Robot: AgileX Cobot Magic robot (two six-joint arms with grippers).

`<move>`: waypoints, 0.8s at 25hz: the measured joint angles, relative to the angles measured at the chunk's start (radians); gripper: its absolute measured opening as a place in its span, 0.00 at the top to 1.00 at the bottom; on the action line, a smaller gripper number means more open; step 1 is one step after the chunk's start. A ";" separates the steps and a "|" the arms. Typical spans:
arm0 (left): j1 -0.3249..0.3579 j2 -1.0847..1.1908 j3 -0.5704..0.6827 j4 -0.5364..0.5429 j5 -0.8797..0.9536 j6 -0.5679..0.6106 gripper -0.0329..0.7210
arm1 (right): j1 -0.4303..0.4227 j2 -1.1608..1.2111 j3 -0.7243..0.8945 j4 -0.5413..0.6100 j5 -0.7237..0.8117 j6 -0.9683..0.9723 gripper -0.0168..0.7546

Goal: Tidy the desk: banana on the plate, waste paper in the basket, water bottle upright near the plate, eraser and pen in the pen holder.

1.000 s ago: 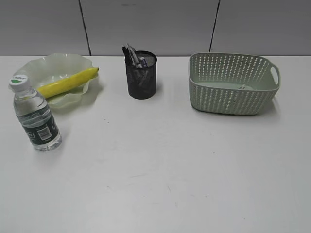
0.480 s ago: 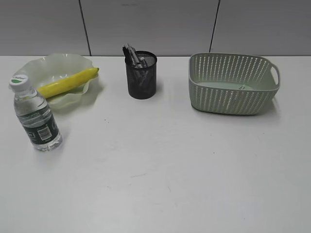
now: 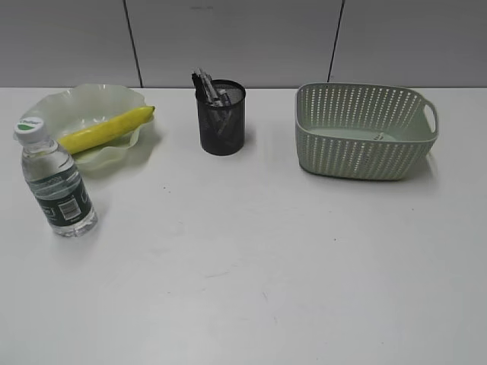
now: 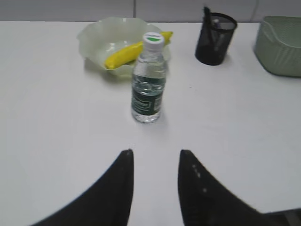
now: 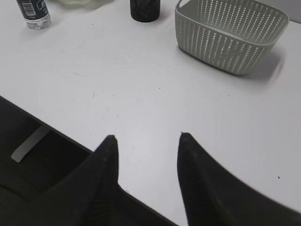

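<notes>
The banana [image 3: 106,129] lies on the pale-green ruffled plate [image 3: 91,103] at the back left of the desk [image 3: 251,251]. The water bottle [image 3: 57,182] stands upright in front of the plate. The black mesh pen holder [image 3: 222,118] holds pens. The perforated basket [image 3: 364,131] stands at the back right; a small white scrap shows inside it, and I cannot tell if it is the waste paper. No eraser shows. My left gripper [image 4: 155,153] is open and empty, well short of the bottle [image 4: 148,80]. My right gripper [image 5: 146,137] is open and empty over the desk's front edge.
The plate [image 4: 94,35], banana [image 4: 127,51], pen holder [image 4: 215,40] and basket [image 4: 282,47] show in the left wrist view. The basket [image 5: 230,33], pen holder [image 5: 145,9] and bottle [image 5: 33,12] show in the right wrist view. A grey wall runs behind the desk.
</notes>
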 joint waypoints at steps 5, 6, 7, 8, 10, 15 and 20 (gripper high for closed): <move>0.067 -0.001 0.000 0.000 0.000 0.000 0.64 | -0.007 0.000 0.000 -0.001 0.000 0.000 0.54; 0.068 -0.001 0.000 0.000 0.000 0.000 0.64 | -0.013 0.000 0.000 -0.001 0.000 0.000 0.54; 0.068 -0.001 0.000 0.000 0.000 0.000 0.64 | -0.016 0.000 0.000 -0.001 0.000 0.000 0.54; 0.068 -0.001 0.000 0.000 0.000 0.000 0.64 | -0.017 0.000 0.000 -0.001 0.000 0.000 0.54; 0.068 -0.001 0.000 0.000 0.000 0.000 0.64 | -0.017 0.000 0.000 -0.001 0.000 0.000 0.54; 0.068 -0.001 0.000 0.000 0.000 0.000 0.64 | -0.132 0.000 0.000 -0.001 0.000 -0.001 0.54; 0.068 -0.001 0.000 0.000 0.000 0.000 0.64 | -0.394 0.000 0.000 -0.001 0.000 -0.001 0.54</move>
